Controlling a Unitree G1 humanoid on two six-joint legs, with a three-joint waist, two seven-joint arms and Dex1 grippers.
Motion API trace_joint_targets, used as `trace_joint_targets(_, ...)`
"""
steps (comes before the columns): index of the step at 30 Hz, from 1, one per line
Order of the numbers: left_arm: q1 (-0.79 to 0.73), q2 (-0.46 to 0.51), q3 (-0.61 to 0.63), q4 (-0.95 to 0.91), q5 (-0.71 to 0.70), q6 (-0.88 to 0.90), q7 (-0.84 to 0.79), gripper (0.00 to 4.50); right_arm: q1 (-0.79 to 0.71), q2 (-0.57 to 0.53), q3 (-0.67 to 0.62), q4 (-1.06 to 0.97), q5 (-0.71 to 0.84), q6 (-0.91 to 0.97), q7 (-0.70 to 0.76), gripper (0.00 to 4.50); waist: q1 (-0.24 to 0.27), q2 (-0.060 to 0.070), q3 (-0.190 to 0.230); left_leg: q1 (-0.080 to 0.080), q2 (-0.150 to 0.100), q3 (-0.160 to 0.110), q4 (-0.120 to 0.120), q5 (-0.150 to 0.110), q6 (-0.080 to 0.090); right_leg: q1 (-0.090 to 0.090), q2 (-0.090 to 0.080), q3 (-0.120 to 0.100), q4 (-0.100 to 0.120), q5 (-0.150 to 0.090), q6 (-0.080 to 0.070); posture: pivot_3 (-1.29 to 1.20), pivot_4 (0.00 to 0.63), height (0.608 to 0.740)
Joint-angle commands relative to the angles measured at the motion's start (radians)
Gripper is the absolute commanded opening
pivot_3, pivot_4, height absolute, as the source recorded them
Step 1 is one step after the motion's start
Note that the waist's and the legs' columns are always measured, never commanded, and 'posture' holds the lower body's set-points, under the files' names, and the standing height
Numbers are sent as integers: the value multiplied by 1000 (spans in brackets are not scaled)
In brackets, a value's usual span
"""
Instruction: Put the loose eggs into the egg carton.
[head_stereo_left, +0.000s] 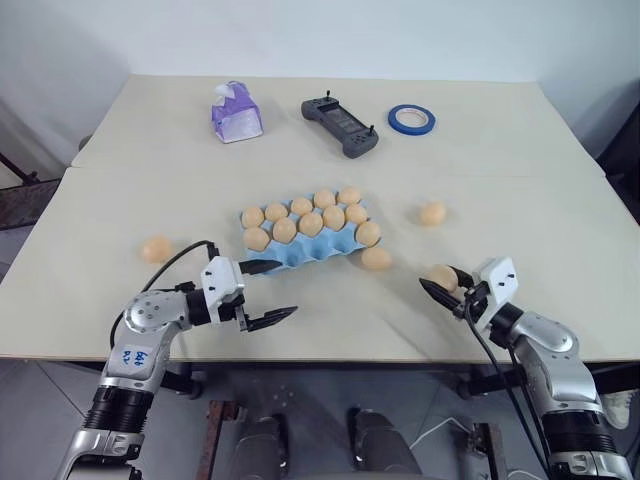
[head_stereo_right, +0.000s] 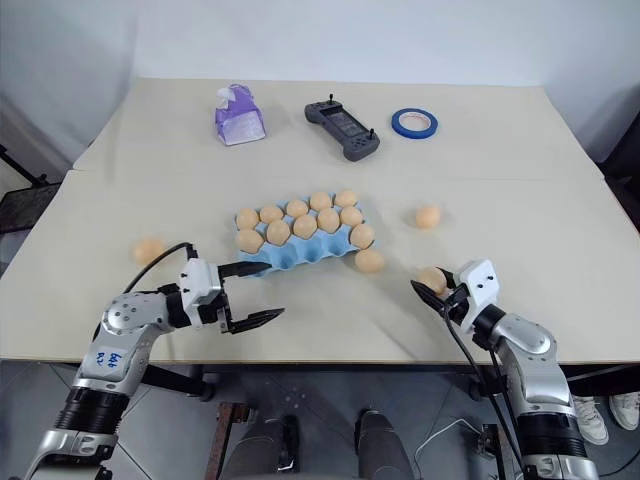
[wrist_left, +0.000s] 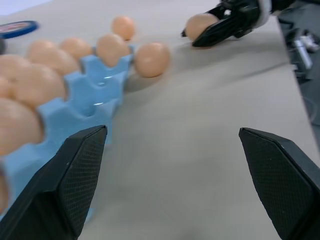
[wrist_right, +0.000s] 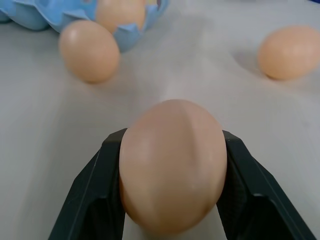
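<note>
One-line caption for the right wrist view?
Right pincer closed on an egg above the table, two loose eggs and the blue carton's corner beyond.

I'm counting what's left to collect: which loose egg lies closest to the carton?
The egg lying against the egg carton at its near right corner; the other loose ones sit well apart from it.

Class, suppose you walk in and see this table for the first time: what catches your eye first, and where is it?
First, the light blue egg carton mid-table, its back rows packed with tan eggs. Next, the right gripper near the front right edge, jaws shut on one egg. Loose eggs remain: one against the carton's right end, one further right, one far left, while the left gripper waits open by the carton.
</note>
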Motion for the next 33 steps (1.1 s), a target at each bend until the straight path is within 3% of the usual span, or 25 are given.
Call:
trace_joint_targets(1,27,15,60,-35,-21,6,41,4500,-59,12,15,-97,28,13,9,2126,-1,0,0,0,0,0,0,0,0,0,0,0,0,0,0,0,150,740)
trace_joint_targets(6,62,13,119,-26,-26,13,99,4500,-194,68,115,-154,5,96,-13,2126,-7,0,0,1,2,2,0,0,0,0,1,1,0,-1,-2,0,150,740)
trace_joint_targets(11,90,4,121,-42,-19,13,124,4500,-329,140,202,-40,-88,96,-70,2126,-1,0,0,0,8,5,0,0,-2,0,-2,-4,0,-3,-6,0,150,740)
trace_joint_targets(17,114,-3,121,-74,-16,17,149,4500,-442,215,242,125,-170,42,-121,2126,0,0,-1,-3,9,10,-3,-1,-4,-5,-13,-30,1,-1,-3,0,150,740)
trace_joint_targets(20,119,-1,128,-85,-19,23,160,4500,-439,225,233,120,-155,40,-108,2805,2,0,-1,-10,10,13,-3,-2,-5,-14,-23,-55,6,-2,-4,0,150,740)
trace_joint_targets(25,128,3,131,-96,-23,26,163,4500,-369,190,211,-22,-84,58,-34,4464,3,0,-1,-14,11,23,4,-3,3,-21,-31,-83,18,-2,-3,0,150,740)
trace_joint_targets(33,101,-7,101,-99,-18,43,157,4500,-151,76,9,-142,-31,32,-96,4464,25,0,-1,-13,12,31,16,-8,4,-17,-36,-87,14,3,-4,0,150,740)
